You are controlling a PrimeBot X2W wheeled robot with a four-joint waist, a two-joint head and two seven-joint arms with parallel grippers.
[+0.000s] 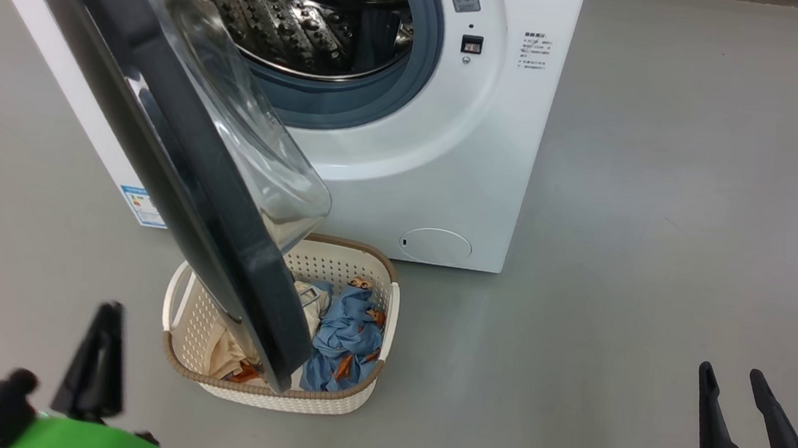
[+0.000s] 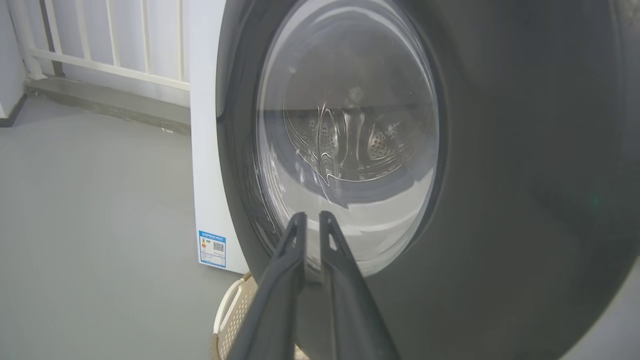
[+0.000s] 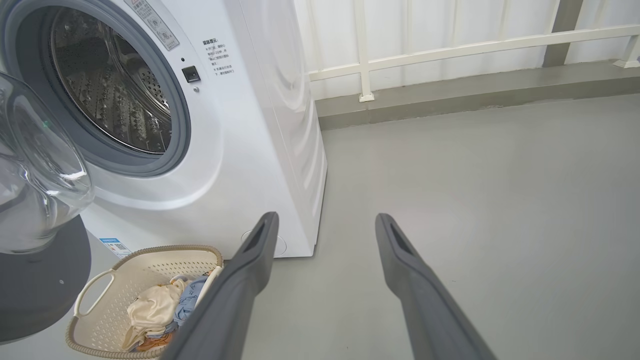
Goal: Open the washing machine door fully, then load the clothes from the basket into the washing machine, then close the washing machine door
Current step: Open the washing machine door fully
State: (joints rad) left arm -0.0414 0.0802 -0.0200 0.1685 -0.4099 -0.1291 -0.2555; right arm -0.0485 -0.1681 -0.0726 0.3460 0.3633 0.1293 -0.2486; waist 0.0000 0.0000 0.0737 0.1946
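Smooth grey floor (image 1: pixel 664 206) w/ basket (image 1: pixel 345 403); white railing (image 3: pixel 450 52) behind washing machine (image 1: pixel 450 148).

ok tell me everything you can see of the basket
A small rounded cream plastic basket with perforated walls, a brown woven-look rim and white side handles. It stands upright on the grey floor just in front of the washing machine, partly under the open door, holding a cream garment and a blue garment.

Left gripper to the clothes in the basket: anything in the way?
Yes. The washing machine door, swung partway open, hangs over the left half of the basket, between the left gripper and the clothes.
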